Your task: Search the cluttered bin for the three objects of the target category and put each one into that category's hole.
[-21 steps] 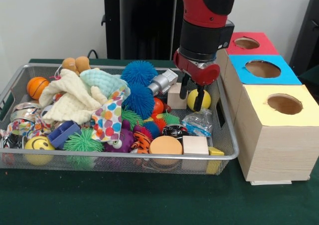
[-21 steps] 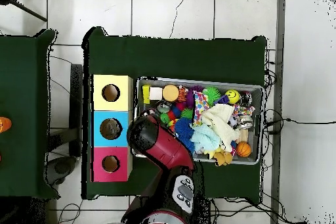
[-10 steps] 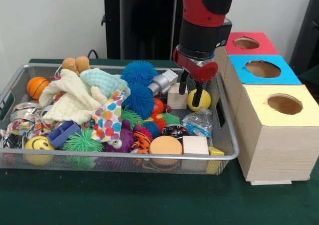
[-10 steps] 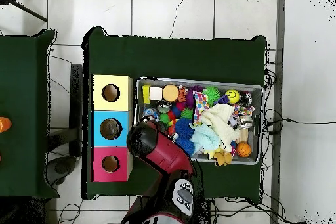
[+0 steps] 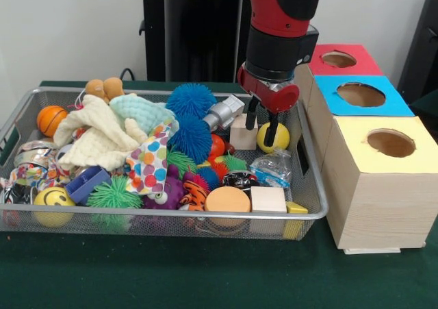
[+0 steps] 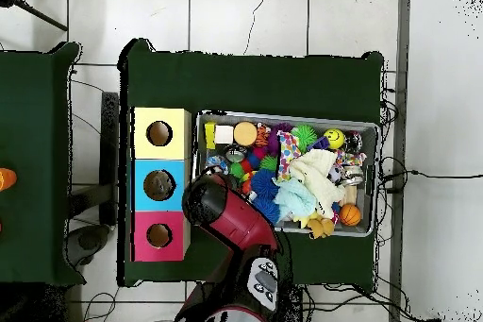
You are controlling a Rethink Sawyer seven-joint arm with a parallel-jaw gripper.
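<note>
My gripper (image 5: 262, 126) hangs open over the right end of the wire bin (image 5: 164, 215), with nothing between its black fingers (image 5: 272, 135). A yellow ball (image 5: 281, 137) lies just behind the right finger, and a small wooden block (image 5: 240, 133) sits by the left one. More balls show in the clutter: an orange basketball (image 5: 50, 119) at the far left and a yellow smiley ball (image 5: 53, 199) at the front left. In the overhead view the red arm (image 6: 215, 201) hides the gripper and the bin's lower left corner.
Three wooden boxes with round holes stand right of the bin: red (image 5: 339, 59), blue (image 5: 361, 94), yellow (image 5: 391, 143). The bin also holds blue spiky balls (image 5: 191, 138), cloths (image 5: 102, 139), a silver cylinder (image 5: 222, 112), an orange disc (image 5: 228, 200), a wood cube (image 5: 267, 199) and a crumpled plastic bottle (image 5: 271, 168).
The gripper has drawn slightly back since a second ago, still open and empty. Nothing in the bin has moved.
</note>
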